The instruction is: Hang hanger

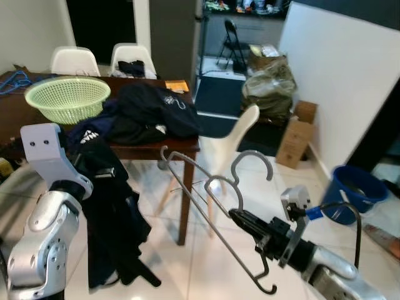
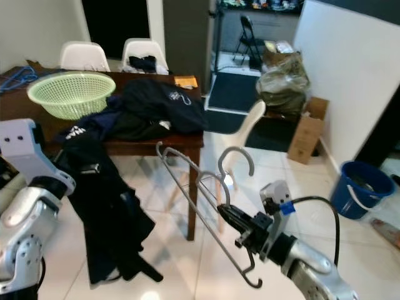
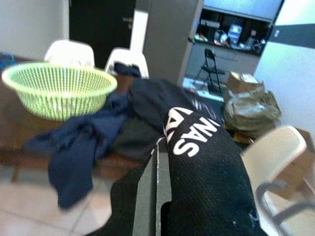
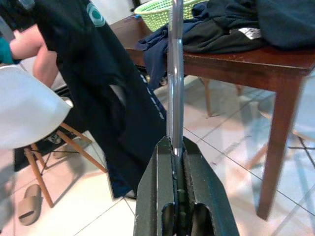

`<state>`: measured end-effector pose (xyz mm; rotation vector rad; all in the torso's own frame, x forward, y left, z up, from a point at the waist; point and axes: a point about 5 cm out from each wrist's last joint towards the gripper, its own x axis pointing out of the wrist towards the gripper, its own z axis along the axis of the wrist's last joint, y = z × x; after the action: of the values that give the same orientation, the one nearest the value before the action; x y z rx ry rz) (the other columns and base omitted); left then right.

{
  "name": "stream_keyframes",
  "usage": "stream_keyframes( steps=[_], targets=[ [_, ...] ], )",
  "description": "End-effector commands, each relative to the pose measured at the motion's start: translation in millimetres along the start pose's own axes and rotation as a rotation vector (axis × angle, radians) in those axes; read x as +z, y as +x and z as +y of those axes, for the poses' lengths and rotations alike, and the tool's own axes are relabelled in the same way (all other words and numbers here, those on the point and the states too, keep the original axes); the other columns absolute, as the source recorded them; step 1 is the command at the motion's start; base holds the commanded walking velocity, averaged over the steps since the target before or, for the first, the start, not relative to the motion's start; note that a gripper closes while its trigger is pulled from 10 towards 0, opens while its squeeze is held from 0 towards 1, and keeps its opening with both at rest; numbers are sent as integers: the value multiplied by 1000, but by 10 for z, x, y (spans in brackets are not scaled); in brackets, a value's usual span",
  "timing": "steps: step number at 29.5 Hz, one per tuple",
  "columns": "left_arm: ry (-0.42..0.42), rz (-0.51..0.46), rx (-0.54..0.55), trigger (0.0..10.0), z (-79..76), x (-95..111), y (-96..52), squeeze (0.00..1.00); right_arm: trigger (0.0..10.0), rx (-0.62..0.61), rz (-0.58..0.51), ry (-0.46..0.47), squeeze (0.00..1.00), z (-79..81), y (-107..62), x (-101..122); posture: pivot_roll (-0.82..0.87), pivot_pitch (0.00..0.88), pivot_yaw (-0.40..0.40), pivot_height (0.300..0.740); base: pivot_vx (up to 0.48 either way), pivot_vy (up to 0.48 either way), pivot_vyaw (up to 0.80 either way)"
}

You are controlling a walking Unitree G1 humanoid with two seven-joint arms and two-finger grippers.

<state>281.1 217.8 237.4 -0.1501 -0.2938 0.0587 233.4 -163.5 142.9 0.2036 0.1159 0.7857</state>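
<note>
The right arm reaches forward and inward from the lower right, its right gripper point(image 1: 240, 217) with jaws pressed together on the grey hanger point(image 1: 206, 194). The left arm is raised at the left, elbow bent; its left gripper point(image 3: 156, 196) pinches a black garment point(image 1: 112, 206).

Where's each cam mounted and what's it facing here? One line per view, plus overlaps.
Left eye view: head, forward-down at wooden table; left arm draped with black garment, right gripper on a grey hanger.
Right eye view: the stereo twin, same scene.
Left wrist view: along left gripper, black garment over it, facing green basket.
Right wrist view: along shut fingers on a hanger wire, facing table.
Shared: table, basket, garment.
</note>
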Motion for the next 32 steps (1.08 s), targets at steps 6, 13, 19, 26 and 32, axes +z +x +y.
stream_keyframes(
  steps=[6,13,19,26,32],
  targets=[
    [7,-115,-39,10000,-44,342,190,0,10000,-29,-24,17,0,-40,-34,39,15,0,-56,740,480,0,0],
    [24,-214,-69,10000,-81,651,349,0,10000,-32,-29,20,0,-40,-25,42,17,0,-56,740,480,0,0],
    [54,-323,-115,10000,-100,1035,553,0,10000,-45,-34,22,0,-50,-20,38,22,0,-53,740,480,0,0],
    [37,-458,-265,10000,-310,1576,785,0,10000,-53,-36,24,0,-67,-14,20,35,0,-60,740,480,0,0],
    [41,-609,-388,10000,-512,2152,882,0,10000,-60,-32,23,0,-74,-18,-16,28,0,-54,740,480,0,0]
  ],
)
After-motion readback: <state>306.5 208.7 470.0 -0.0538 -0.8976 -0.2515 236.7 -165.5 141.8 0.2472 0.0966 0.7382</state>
